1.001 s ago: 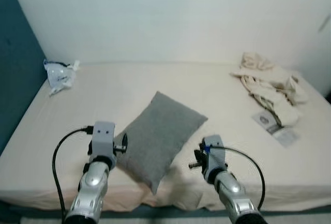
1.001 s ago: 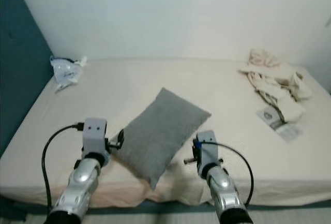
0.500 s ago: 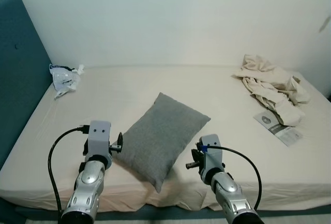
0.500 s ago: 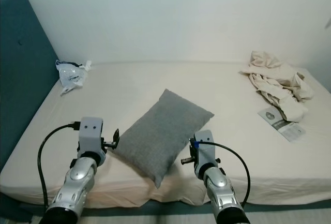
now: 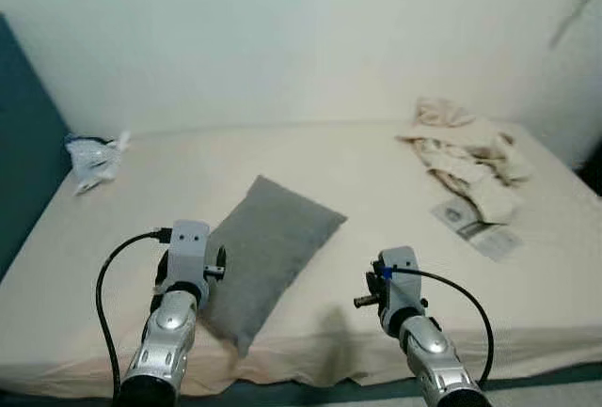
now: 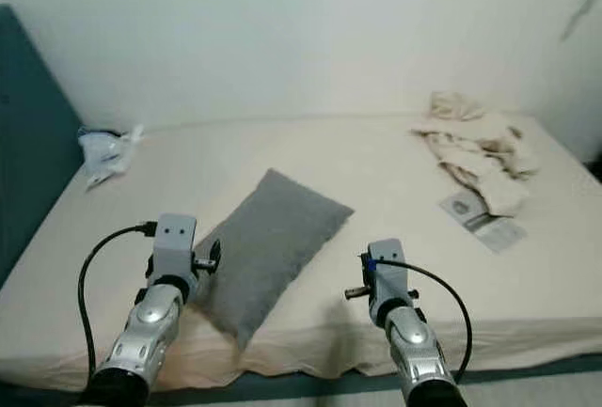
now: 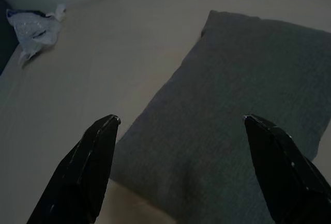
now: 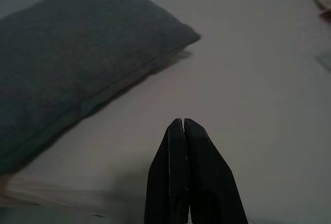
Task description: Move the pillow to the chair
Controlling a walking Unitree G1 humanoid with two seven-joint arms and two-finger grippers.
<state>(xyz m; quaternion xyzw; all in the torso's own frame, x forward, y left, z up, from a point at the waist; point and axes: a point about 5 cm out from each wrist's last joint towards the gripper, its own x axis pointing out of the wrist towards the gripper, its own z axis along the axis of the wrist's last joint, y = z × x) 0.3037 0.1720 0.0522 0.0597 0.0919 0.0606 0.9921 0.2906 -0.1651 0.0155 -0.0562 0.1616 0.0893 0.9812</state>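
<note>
1. The grey pillow [image 5: 265,252] lies flat on the bed [image 5: 376,172], set diagonally, with its near corner close to the bed's front edge.
2. The left gripper [image 7: 181,123] hovers right over the pillow's near end with its fingers [image 7: 85,167] spread wide apart, nothing between them. The pillow's lower half lies below that gap, and the tips don't touch the fabric.
3. The right gripper [image 8: 183,131] is off to the pillow's right side, above bare sheet, fingers pressed tight together and holding nothing. The pillow's long edge is near it but clearly apart.
4. Further from the pillow, a crumpled plastic bag [image 5: 91,155] sits at the far left of the bed, up against the dark teal headboard [image 6: 28,153].
5. Over on the far right of the pillow there's a heap of beige clothes [image 5: 461,148], and just in front of that heap a flat paper leaflet [image 5: 475,226] lies on the sheet.
6. Behind the bed is a plain pale wall [image 5: 282,40].
</note>
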